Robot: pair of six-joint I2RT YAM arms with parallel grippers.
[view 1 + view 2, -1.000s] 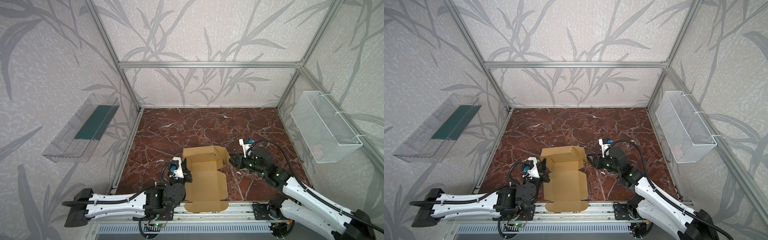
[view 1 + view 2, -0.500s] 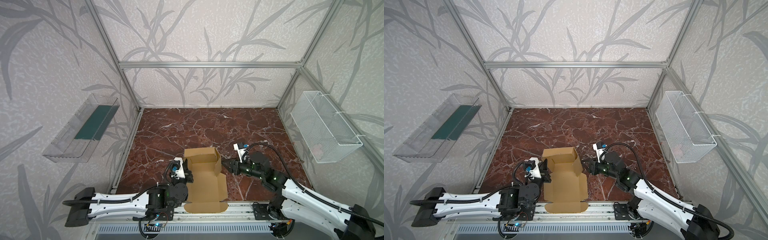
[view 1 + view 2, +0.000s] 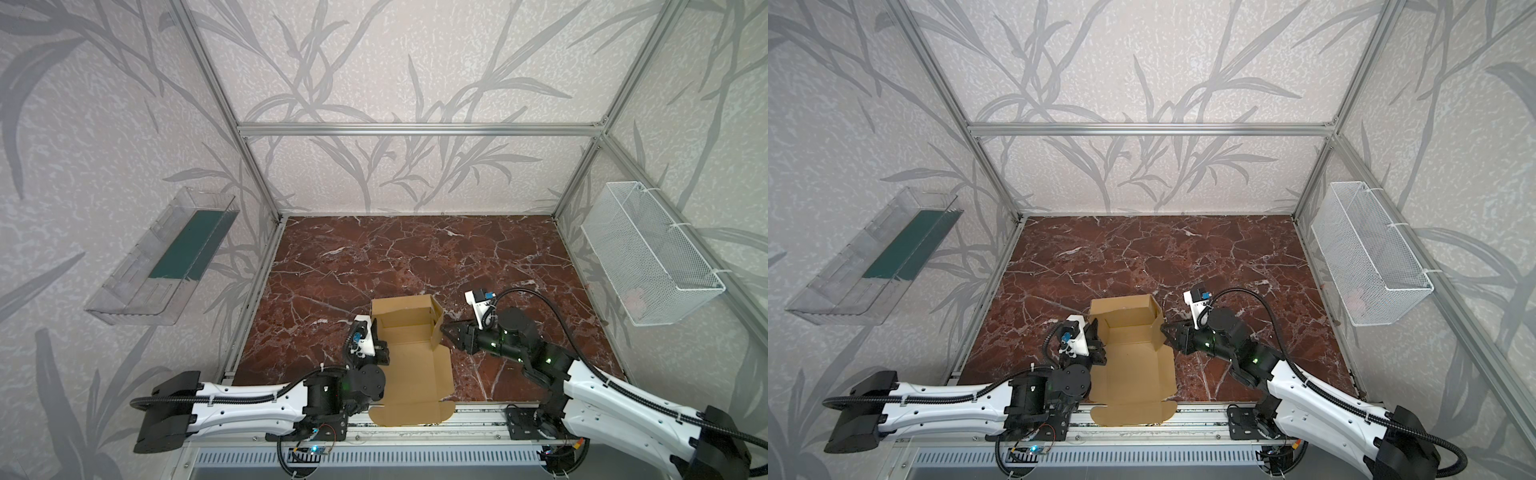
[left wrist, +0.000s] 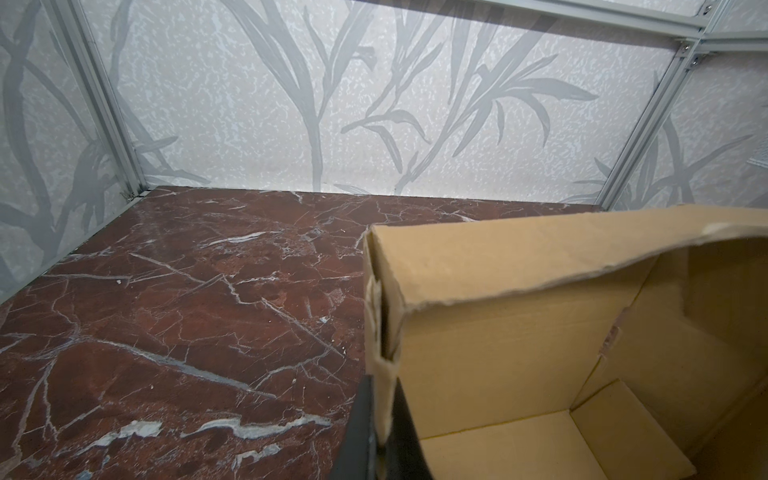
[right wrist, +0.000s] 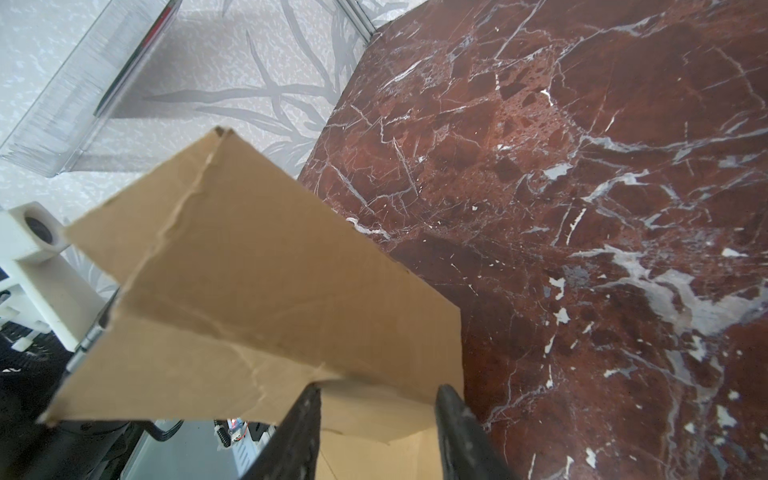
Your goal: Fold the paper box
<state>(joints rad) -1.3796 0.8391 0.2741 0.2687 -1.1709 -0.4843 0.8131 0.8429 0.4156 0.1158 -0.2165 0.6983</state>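
A partly folded paper box (image 3: 415, 365) of plain brown cardboard is seen in both top views, set on a dark red marble table (image 3: 374, 257) at the middle of its near edge. The far wall of the paper box (image 3: 1133, 370) is stood upright, and a side wall is raised at each end of it. The long front panel is laid flat toward the near edge, and its rounded end flap is hung over the metal rail (image 3: 478, 419) in front of the table.

The left gripper (image 3: 376, 334) is placed at the box's left wall. In the left wrist view the left gripper (image 4: 382, 399) is shown with its jaws pressed tight together on the edge of that wall, so the cardboard is pinched between them.

The right gripper (image 3: 444, 330) is brought up to the box's right wall from the outside. In the right wrist view the right gripper (image 5: 378, 390) is shown with its jaws held about half apart, with the lower edge of that wall seen across the gap. Whether the cardboard is touched cannot be told; it is not clamped.

A white wire basket (image 3: 648, 257) is hung on the right wall and a clear tray (image 3: 166, 257) on the left wall.
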